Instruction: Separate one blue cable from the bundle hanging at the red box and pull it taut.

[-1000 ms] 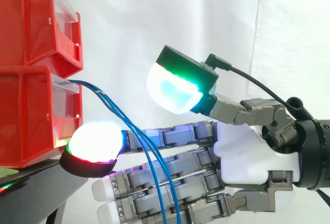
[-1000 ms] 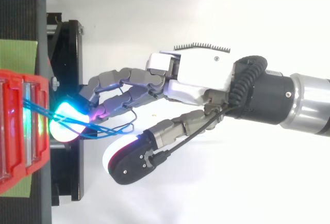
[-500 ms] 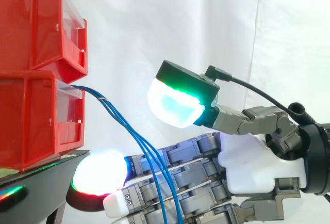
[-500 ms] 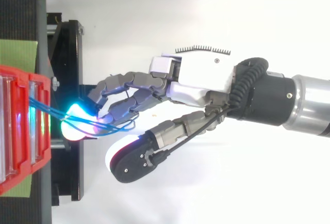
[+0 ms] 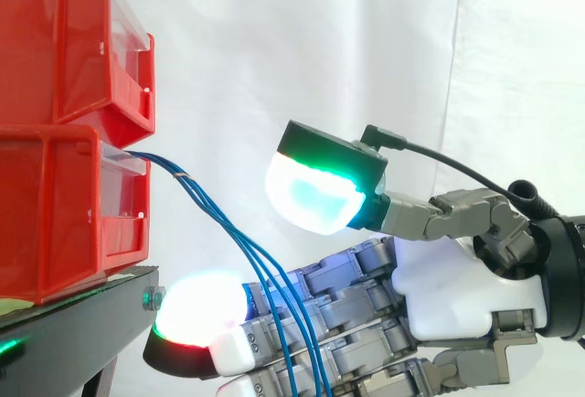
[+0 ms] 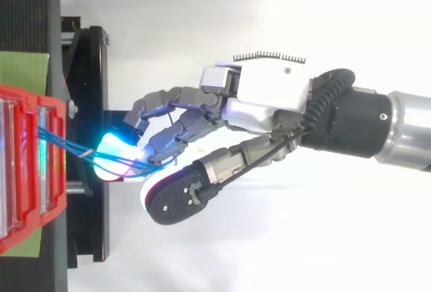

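Note:
Several blue cables leave the lower red bin and slope down to the right. In the top view these blue cables run from the red bin to the glowing fingertip. My hand comes in from the right with its fingers slightly bent and lying against the bundle. In the side view the cables cross in front of those fingers. The thumb pad glows green and cyan above the cables, apart from them. The hand holds no cable that I can see.
A second red bin sits on top of the lower one. Both rest on a black stand, also seen from above as a black stand. A white curtain hangs behind.
The hand has drawn a little to the right, away from the bin. Its fingers have bent more and the thumb has come nearer to them. The cables still lie across the fingers.

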`<state>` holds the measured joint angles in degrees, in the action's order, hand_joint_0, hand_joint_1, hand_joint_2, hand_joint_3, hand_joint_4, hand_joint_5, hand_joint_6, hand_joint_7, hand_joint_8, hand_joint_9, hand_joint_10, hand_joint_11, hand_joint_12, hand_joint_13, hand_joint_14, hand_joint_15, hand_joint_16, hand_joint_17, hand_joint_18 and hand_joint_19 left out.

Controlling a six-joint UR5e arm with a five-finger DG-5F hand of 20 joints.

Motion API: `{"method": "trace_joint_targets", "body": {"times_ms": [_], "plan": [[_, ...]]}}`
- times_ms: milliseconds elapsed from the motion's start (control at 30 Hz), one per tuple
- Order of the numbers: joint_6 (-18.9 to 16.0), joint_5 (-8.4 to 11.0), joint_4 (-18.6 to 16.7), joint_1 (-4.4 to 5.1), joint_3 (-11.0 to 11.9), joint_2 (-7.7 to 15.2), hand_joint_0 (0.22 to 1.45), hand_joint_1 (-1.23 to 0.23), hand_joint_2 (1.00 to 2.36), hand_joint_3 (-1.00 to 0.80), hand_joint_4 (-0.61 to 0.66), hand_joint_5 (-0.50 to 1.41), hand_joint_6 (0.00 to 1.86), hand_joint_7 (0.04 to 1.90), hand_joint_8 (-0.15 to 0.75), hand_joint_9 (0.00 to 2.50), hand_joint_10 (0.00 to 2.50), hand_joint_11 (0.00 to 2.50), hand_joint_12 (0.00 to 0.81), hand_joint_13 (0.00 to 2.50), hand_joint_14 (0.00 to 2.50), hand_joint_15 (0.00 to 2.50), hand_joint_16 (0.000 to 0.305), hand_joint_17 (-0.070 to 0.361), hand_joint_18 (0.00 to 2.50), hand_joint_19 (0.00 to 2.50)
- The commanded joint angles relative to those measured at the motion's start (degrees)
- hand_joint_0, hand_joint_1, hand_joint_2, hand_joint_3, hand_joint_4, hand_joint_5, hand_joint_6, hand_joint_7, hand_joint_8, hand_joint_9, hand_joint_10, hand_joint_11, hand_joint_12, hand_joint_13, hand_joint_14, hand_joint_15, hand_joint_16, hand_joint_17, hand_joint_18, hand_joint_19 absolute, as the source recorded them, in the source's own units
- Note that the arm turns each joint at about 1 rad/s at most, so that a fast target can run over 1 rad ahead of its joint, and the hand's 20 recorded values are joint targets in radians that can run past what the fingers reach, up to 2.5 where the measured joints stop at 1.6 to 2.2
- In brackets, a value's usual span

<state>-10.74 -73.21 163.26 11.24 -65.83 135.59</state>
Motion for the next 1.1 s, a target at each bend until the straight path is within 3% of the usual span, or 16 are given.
{"method": "trace_joint_targets", "body": {"times_ms": [0, 367, 1067], "plan": [[-0.3, -0.01, 0.7, 0.01, 0.0, -0.2, 0.65, -0.74, 1.0, -0.49, 0.36, -0.17, 0.5, 0.86, 0.362, 0.8, 0.01, 0.31, 0.302, 0.74, 0.01, 0.25, 0.03, 0.067, 0.56, 0.15], [-0.7, -0.09, 2.1, -0.25, 0.2, -1.0, 0.66, -0.74, 1.0, -0.45, 0.36, -0.15, 0.5, 1.0, 0.368, 0.83, 0.01, 0.37, 0.308, 0.77, 0.01, 0.28, 0.03, 0.068, 0.59, 0.2], [1.3, -0.18, 0.9, 0.63, 1.6, -0.4, 0.68, -0.7, 1.01, -0.43, 0.33, -0.13, 0.5, 1.13, 0.38, 0.9, 0.01, 0.45, 0.309, 0.85, 0.01, 0.35, 0.03, 0.068, 0.63, 0.25]]}}
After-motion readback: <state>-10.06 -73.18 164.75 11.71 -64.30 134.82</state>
